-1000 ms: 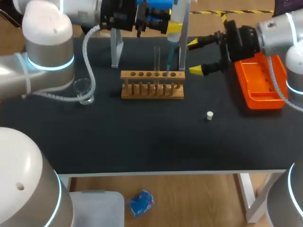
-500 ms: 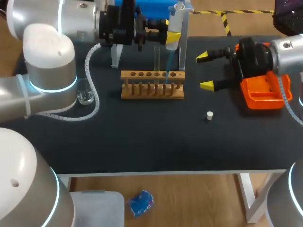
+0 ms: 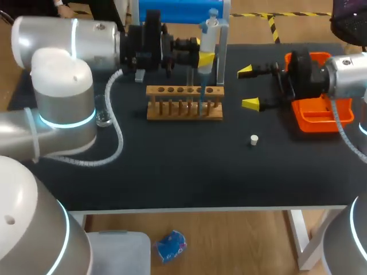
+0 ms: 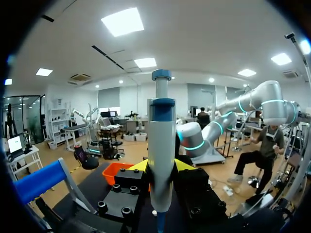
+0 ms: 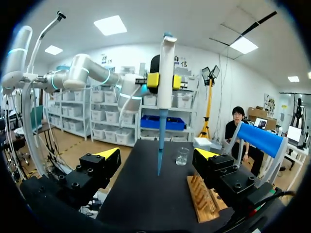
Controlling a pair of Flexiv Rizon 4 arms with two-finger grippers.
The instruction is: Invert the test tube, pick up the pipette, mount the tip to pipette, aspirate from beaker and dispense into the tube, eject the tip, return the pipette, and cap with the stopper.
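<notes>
The left gripper (image 3: 202, 57) is clamped from both sides on the upright pipette (image 3: 207, 33), near the middle of the table's far edge. The pipette's blue tip (image 3: 202, 86) points down at the wooden rack (image 3: 184, 110), just beside a clear test tube (image 3: 190, 70) standing in it (whether the tip reaches into a hole cannot be told). Behind them stands the blue-topped stand (image 3: 178, 10). The right gripper (image 3: 248, 87) hangs toward the table's right edge with its fingers spread wide and nothing between them, facing the rack, just in front of the orange tip box (image 3: 318, 112). The white stopper (image 3: 254, 139) lies alone on the black table (image 3: 172, 172), nearer the front edge than the rack. The beaker (image 3: 103, 113) stands toward the left edge, partly behind the left arm's cable.
</notes>
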